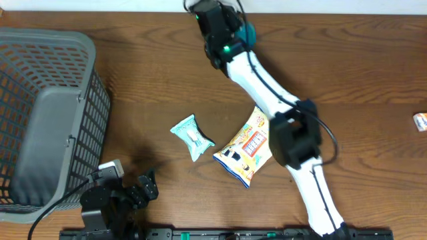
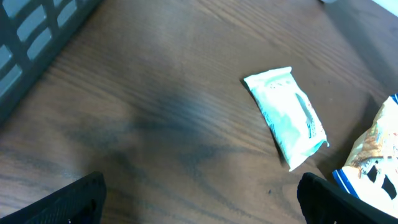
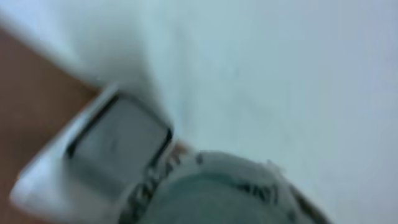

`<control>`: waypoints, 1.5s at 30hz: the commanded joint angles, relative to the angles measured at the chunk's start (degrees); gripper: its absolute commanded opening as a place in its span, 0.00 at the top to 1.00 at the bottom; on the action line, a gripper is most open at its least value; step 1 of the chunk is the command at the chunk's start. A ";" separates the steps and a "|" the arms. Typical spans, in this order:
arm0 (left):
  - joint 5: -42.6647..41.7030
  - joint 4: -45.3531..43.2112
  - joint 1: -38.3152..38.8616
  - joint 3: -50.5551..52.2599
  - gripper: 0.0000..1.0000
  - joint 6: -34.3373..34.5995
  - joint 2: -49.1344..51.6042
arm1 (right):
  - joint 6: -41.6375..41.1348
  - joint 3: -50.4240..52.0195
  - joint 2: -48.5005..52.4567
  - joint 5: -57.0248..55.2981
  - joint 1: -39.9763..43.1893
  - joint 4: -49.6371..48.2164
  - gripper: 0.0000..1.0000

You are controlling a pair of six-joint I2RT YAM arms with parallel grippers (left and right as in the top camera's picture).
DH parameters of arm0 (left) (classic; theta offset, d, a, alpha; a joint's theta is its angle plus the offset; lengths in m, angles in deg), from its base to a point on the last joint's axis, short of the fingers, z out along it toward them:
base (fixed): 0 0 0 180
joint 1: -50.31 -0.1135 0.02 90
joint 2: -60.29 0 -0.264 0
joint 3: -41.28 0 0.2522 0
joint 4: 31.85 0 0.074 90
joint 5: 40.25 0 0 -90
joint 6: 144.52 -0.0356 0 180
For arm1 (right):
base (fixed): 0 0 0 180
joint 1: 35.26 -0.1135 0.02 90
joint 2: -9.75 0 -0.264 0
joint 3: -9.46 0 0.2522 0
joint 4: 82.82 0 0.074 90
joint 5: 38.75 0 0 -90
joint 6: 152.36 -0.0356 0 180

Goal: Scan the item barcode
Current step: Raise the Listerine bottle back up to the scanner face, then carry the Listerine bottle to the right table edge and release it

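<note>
My right gripper (image 1: 235, 28) is stretched to the table's far edge, shut on a round teal item (image 1: 247, 31). In the right wrist view that teal item (image 3: 217, 193) fills the lower frame, blurred, and hides the fingers. It sits close to a white scanner box with a grey window (image 3: 118, 140), and no barcode can be made out. My left gripper (image 1: 148, 187) rests near the front left edge, open. Its two black fingers (image 2: 74, 199) are wide apart over bare wood, with nothing between them.
A grey mesh basket (image 1: 47, 120) takes up the left side. A pale teal packet (image 1: 192, 137) and a yellow-and-blue snack bag (image 1: 247, 148) lie mid-table, the bag partly under the right arm. A small packet (image 1: 420, 121) lies at the right edge.
</note>
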 commanded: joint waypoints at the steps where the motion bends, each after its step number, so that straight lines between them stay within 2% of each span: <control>1: -0.68 -0.07 -0.24 -0.04 0.02 -0.72 -0.04 | 12.74 -9.77 7.21 -8.52 -0.63 -6.14 0.79; 5: -0.68 -0.07 -0.24 -0.04 0.02 -0.72 -0.04 | 17.73 -11.58 10.58 -8.00 -0.68 -14.56 0.82; 8: -0.68 -0.07 -0.24 -0.04 0.02 -0.72 -0.04 | 22.34 -11.61 12.22 -7.85 -0.52 -18.16 0.80; 11: -0.68 -0.07 -0.24 -0.04 0.02 -0.72 -0.04 | 23.61 -11.61 12.94 -7.61 -0.59 -21.05 0.79; 23: -0.68 -0.07 -0.24 -0.04 0.02 -0.72 -0.04 | 24.24 -11.61 14.53 -1.88 -2.56 -22.32 0.78; 29: -0.68 -0.07 -0.24 -0.04 0.02 -0.72 -0.04 | 35.45 -11.58 15.54 -6.01 -2.40 -26.40 0.76; 33: -0.68 -0.07 -0.24 -0.04 0.02 -0.72 -0.04 | 38.64 -11.58 15.15 -9.53 -2.34 -28.74 0.76; 36: -0.68 -0.07 -0.24 -0.04 0.02 -0.72 -0.04 | 37.24 -11.58 14.43 -12.72 -1.97 -27.17 0.77; 41: -0.68 -0.07 -0.24 -0.04 0.02 -0.72 -0.04 | 26.43 -11.58 11.54 -19.76 0.83 -12.76 0.77; 45: -0.68 -0.07 -0.24 -0.04 0.02 -0.72 -0.04 | 20.72 -11.58 10.64 -27.23 4.72 -7.32 0.78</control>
